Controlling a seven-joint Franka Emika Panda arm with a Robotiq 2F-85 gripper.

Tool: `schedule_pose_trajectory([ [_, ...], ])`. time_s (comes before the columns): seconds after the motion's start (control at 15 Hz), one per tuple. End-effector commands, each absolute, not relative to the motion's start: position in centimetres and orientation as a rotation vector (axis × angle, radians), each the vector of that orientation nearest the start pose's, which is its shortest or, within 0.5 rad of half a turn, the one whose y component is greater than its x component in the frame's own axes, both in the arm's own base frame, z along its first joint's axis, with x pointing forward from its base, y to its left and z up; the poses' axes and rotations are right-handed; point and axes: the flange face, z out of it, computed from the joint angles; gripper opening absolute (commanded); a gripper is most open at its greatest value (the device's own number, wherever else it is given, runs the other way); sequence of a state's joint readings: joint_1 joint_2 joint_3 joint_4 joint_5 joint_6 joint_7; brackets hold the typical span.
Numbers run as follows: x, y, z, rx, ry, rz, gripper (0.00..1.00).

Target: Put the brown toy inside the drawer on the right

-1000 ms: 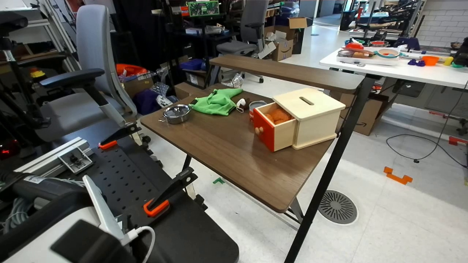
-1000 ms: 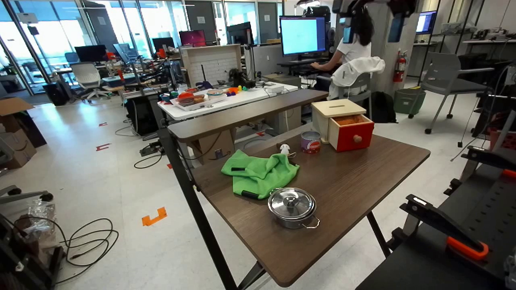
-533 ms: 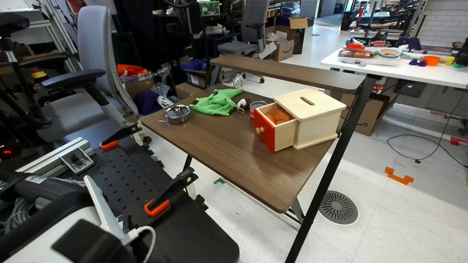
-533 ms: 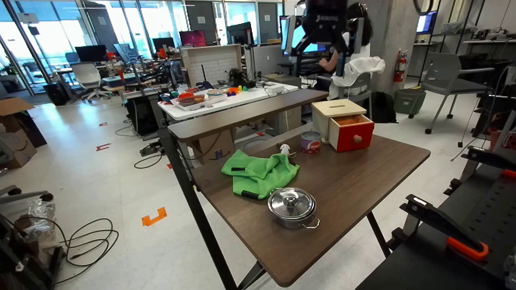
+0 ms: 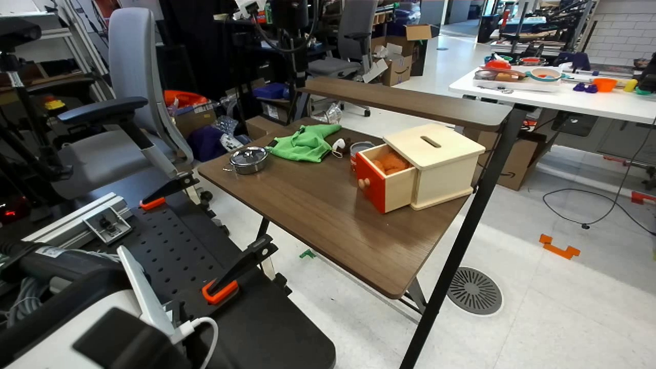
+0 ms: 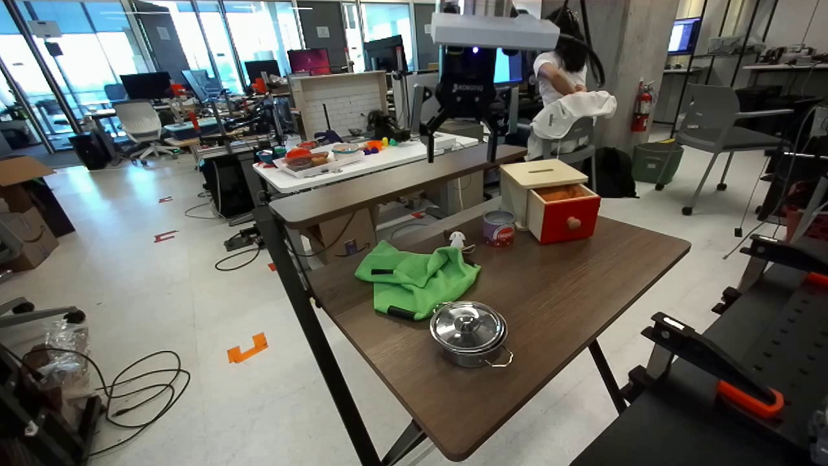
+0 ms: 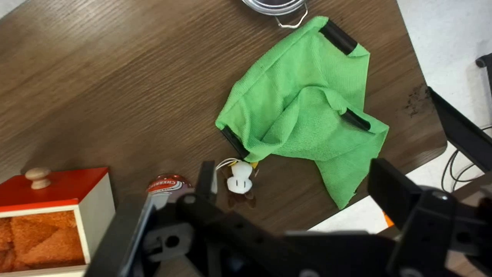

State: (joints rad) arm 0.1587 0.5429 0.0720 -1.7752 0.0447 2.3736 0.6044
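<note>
The small brown toy with a white front (image 7: 240, 182) lies on the table beside the green cloth in the wrist view. It also shows in both exterior views (image 5: 339, 146) (image 6: 457, 241). My gripper (image 6: 461, 155) is open and empty, high above the far side of the table. In the wrist view the toy appears between the open jaws (image 7: 294, 181), nearer the left fingertip and well below. The drawer with the red front (image 6: 567, 219) is pulled partly out of the pale wooden box (image 5: 446, 169). Fuzzy orange-brown material (image 7: 46, 240) lies inside the drawer.
A green cloth (image 6: 414, 278) touches or nearly touches the toy. A tin can (image 6: 499, 228) stands between toy and drawer. A lidded metal pot (image 6: 469, 333) stands at the table's end. A raised brown shelf (image 5: 400, 100) runs along the table's far edge.
My gripper has come down and moved left in an exterior view, from the top edge to over the raised shelf. It stays open. The things on the table have not moved.
</note>
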Motion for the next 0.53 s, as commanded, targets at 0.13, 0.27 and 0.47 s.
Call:
schedule_pose_trajectory([
  [0.13,69.1,15.5,23.4,-2.947,0.686,-0.116,1.00],
  [0.27,69.9,15.5,22.4,-2.944,0.697,-0.121,1.00],
  [0.47,70.9,15.6,20.6,-2.936,0.716,-0.131,1.00],
])
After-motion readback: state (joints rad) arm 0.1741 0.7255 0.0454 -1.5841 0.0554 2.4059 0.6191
